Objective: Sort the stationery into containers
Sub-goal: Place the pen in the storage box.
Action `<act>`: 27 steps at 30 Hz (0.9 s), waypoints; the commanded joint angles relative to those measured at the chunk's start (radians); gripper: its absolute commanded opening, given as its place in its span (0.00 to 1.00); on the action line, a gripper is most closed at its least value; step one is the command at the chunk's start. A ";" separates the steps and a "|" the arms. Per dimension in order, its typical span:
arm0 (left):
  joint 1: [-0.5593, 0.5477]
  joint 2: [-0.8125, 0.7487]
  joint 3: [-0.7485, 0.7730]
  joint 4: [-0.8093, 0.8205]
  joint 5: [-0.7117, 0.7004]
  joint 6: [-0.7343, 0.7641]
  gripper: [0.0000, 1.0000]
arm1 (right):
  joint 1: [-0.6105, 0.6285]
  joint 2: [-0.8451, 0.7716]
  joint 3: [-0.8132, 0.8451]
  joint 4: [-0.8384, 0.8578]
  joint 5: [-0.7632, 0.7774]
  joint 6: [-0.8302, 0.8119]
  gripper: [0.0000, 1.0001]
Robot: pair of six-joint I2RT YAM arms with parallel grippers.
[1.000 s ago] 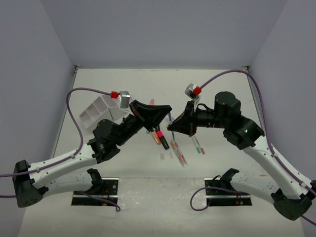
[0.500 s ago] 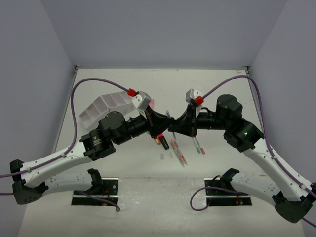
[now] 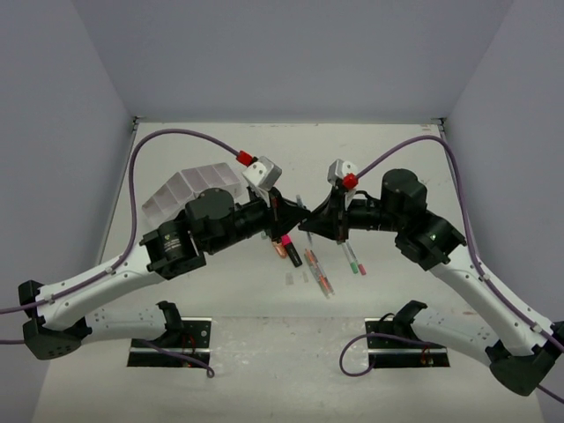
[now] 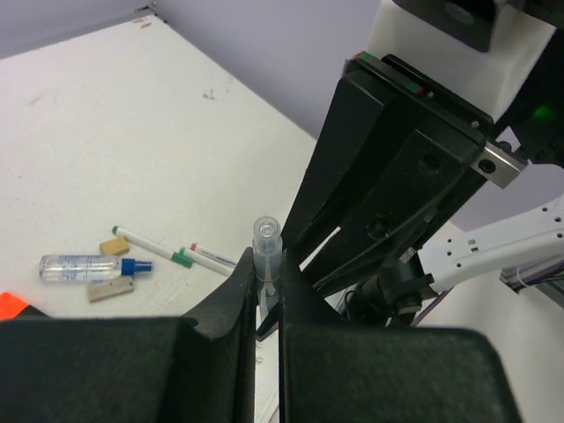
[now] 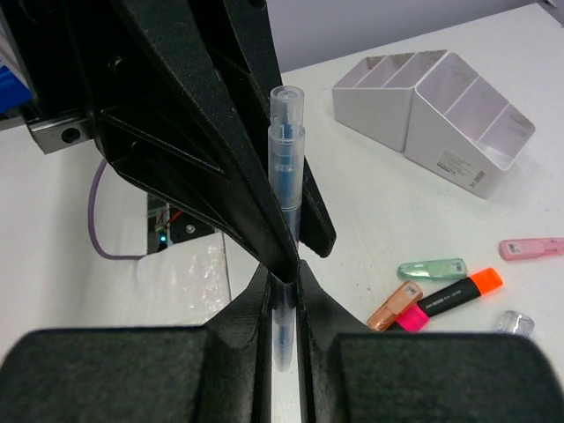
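The left gripper [image 4: 267, 300] and the right gripper [image 5: 284, 295] both clamp one clear blue pen [image 5: 285, 167] in mid-air above the loose markers [image 3: 284, 247]; this looks like a handover; next, one gripper should release and the other carry the pen to the white tray [image 3: 176, 189].
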 commanded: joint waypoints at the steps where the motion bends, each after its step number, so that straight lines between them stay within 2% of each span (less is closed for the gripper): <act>1: 0.016 0.043 0.063 -0.072 -0.142 0.028 0.00 | 0.006 -0.054 -0.066 0.094 0.072 -0.002 0.33; 4: 0.041 0.073 0.096 -0.118 -0.306 0.010 0.00 | 0.004 -0.101 -0.125 0.137 0.197 0.040 0.97; 5: 0.043 0.087 0.108 -0.130 -0.389 0.008 0.00 | 0.004 -0.119 -0.142 0.145 0.275 0.064 0.98; 8: 0.059 0.125 0.133 -0.183 -0.750 0.004 0.00 | 0.003 -0.149 -0.183 0.161 0.520 0.163 0.99; 10: 0.159 0.165 0.114 -0.158 -0.887 0.013 0.00 | -0.001 -0.202 -0.236 0.170 0.773 0.265 0.99; 12: 0.238 0.172 0.080 -0.041 -0.890 0.034 0.00 | -0.005 -0.229 -0.285 0.183 0.850 0.327 0.99; 13: 0.325 0.180 0.053 0.044 -0.855 0.052 0.00 | -0.005 -0.248 -0.298 0.193 0.848 0.332 0.99; 17: 0.498 0.221 -0.035 0.357 -0.753 0.147 0.00 | -0.005 -0.285 -0.347 0.195 0.832 0.348 0.99; 21: 0.593 0.294 -0.072 0.529 -0.641 0.172 0.00 | -0.006 -0.299 -0.396 0.217 0.801 0.360 0.99; 23: 0.623 0.354 -0.054 0.556 -0.652 0.192 0.00 | -0.006 -0.288 -0.406 0.227 0.778 0.347 0.99; 27: 0.650 0.342 -0.043 0.406 -0.780 0.095 0.00 | -0.006 -0.276 -0.417 0.238 0.772 0.343 0.99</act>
